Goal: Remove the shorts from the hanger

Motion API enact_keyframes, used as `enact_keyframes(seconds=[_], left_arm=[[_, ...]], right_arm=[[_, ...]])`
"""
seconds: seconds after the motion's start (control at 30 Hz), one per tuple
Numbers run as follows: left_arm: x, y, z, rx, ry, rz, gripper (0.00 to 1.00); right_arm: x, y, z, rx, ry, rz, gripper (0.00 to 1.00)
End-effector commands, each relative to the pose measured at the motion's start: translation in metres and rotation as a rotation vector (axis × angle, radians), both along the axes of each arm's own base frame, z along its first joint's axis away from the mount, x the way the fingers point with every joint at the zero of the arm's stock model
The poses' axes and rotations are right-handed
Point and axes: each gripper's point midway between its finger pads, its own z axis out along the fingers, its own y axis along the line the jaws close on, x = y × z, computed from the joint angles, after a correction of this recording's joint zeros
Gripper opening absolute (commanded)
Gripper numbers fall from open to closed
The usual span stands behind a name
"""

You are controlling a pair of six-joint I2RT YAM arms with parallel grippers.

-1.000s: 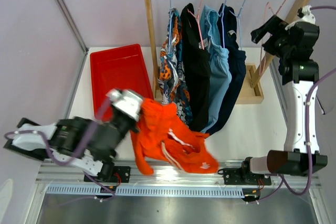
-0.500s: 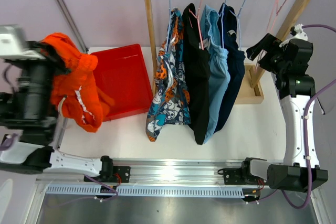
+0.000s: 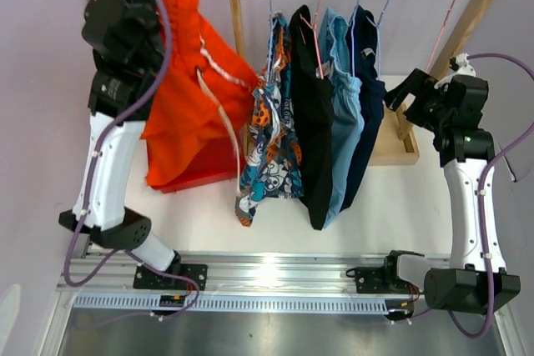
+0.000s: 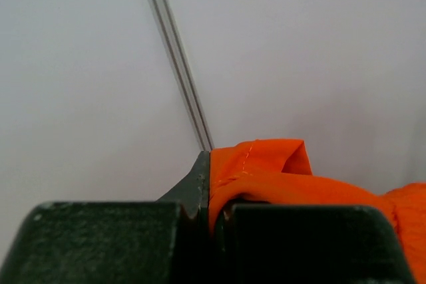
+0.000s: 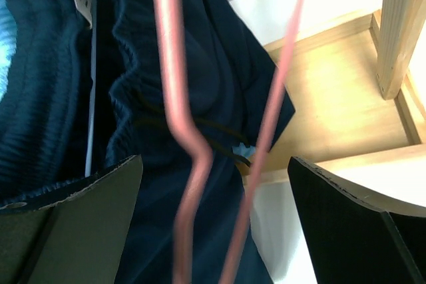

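Transfer of plain orange fabric shorts (image 3: 188, 97) is judged in hand: left gripper (image 4: 212, 197) clamps a fold, holding them high over the red plastic tray (image 3: 215, 162), right gripper (image 3: 404, 92) stands wide open astride a bare pink wire hanger (image 5: 174, 84); next move likely calls for lowering and release.

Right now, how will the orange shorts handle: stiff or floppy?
Likely floppy: the orange shorts drape in folds from the left gripper. Probably light, since one pinched edge carries them. The loose drawstring may snag.
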Motion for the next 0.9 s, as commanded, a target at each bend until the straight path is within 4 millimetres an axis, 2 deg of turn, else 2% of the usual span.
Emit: enact_keyframes(seconds=[0.0, 0.03, 0.07, 0.1, 0.13, 0.2, 0.27, 0.3, 0.33, 0.37, 0.4, 0.43, 0.47, 0.5, 0.53, 0.57, 0.6, 0.67, 0.7, 0.73, 0.77, 0.8, 0.83, 0.87], left_arm=[[0.011, 0.026, 0.032, -0.165, -0.163, -0.08, 0.0], [0.019, 0.043, 0.027, -0.171, -0.158, -0.037, 0.0], [0.02, 0.048, 0.033, -0.185, -0.18, -0.051, 0.0], [0.032, 0.049, 0.023, -0.231, -0.166, -0.069, 0.0], [0.036, 0.054, 0.021, -0.233, -0.164, -0.066, 0.0], [0.05, 0.048, 0.007, -0.239, -0.126, -0.085, 0.0], [0.067, 0.04, -0.019, -0.265, -0.064, -0.112, 0.0], [0.069, 0.038, -0.024, -0.276, -0.053, -0.119, 0.0], [0.073, 0.037, -0.042, -0.283, -0.016, -0.118, 0.0], [0.07, 0.035, -0.046, -0.298, -0.021, -0.128, 0.0], [0.093, 0.028, -0.101, -0.291, 0.079, -0.131, 0.07], [0.076, 0.03, -0.093, -0.299, 0.04, -0.144, 0.18], [0.074, 0.029, -0.101, -0.297, 0.041, -0.155, 0.33], [0.086, 0.025, -0.149, -0.288, 0.122, -0.158, 0.69], [0.085, 0.024, -0.155, -0.287, 0.134, -0.169, 0.86], [0.089, 0.022, -0.169, -0.289, 0.168, -0.169, 0.99], [0.09, 0.023, -0.183, -0.296, 0.222, -0.149, 0.99], [0.093, 0.022, -0.196, -0.318, 0.269, -0.141, 0.99], [0.09, 0.021, -0.199, -0.334, 0.276, -0.147, 0.99], [0.088, 0.018, -0.206, -0.347, 0.287, -0.166, 0.99], [0.078, 0.017, -0.195, -0.375, 0.255, -0.183, 0.99], [0.072, 0.016, -0.194, -0.388, 0.254, -0.193, 0.99], [0.067, 0.012, -0.193, -0.403, 0.252, -0.213, 0.99], [0.063, 0.01, -0.203, -0.426, 0.268, -0.223, 0.99]], right_arm=[[-0.014, 0.004, 0.016, -0.032, -0.055, 0.039, 1.0], [-0.017, 0.004, 0.012, -0.034, -0.045, 0.039, 0.99], [-0.022, 0.005, 0.014, -0.035, -0.052, 0.039, 0.99], [-0.025, 0.006, 0.013, -0.031, -0.056, 0.041, 0.99], [-0.026, 0.007, 0.008, -0.031, -0.055, 0.042, 0.99], [-0.029, 0.005, 0.009, -0.036, -0.067, 0.029, 0.99], [-0.03, 0.003, 0.011, -0.037, -0.07, 0.021, 0.99], [-0.028, 0.004, 0.011, -0.035, -0.067, 0.023, 0.99], [-0.027, 0.005, 0.013, -0.027, -0.067, 0.03, 0.99], [-0.027, 0.006, 0.02, -0.022, -0.081, 0.031, 0.99], [-0.026, 0.008, 0.023, -0.015, -0.086, 0.036, 0.99], [-0.026, 0.008, 0.028, -0.015, -0.096, 0.038, 0.99], [-0.027, 0.006, 0.04, -0.02, -0.122, 0.028, 0.99], [-0.027, 0.005, 0.047, -0.026, -0.138, 0.02, 0.99], [-0.027, 0.004, 0.054, -0.033, -0.153, 0.013, 0.99], [-0.027, 0.003, 0.062, -0.037, -0.171, 0.009, 0.99], [-0.029, 0.003, 0.082, -0.043, -0.214, 0.008, 0.99], [-0.025, 0.004, 0.093, -0.044, -0.221, 0.016, 0.99], [-0.027, 0.005, 0.112, -0.046, -0.259, 0.018, 0.99], [-0.027, 0.007, 0.118, -0.042, -0.266, 0.027, 1.0], [-0.022, 0.01, 0.122, -0.026, -0.269, 0.036, 0.99], [-0.02, 0.014, 0.127, -0.019, -0.281, 0.047, 0.99], [-0.021, 0.021, 0.141, -0.015, -0.315, 0.067, 0.99], [-0.014, 0.026, 0.14, -0.009, -0.31, 0.078, 0.99]])
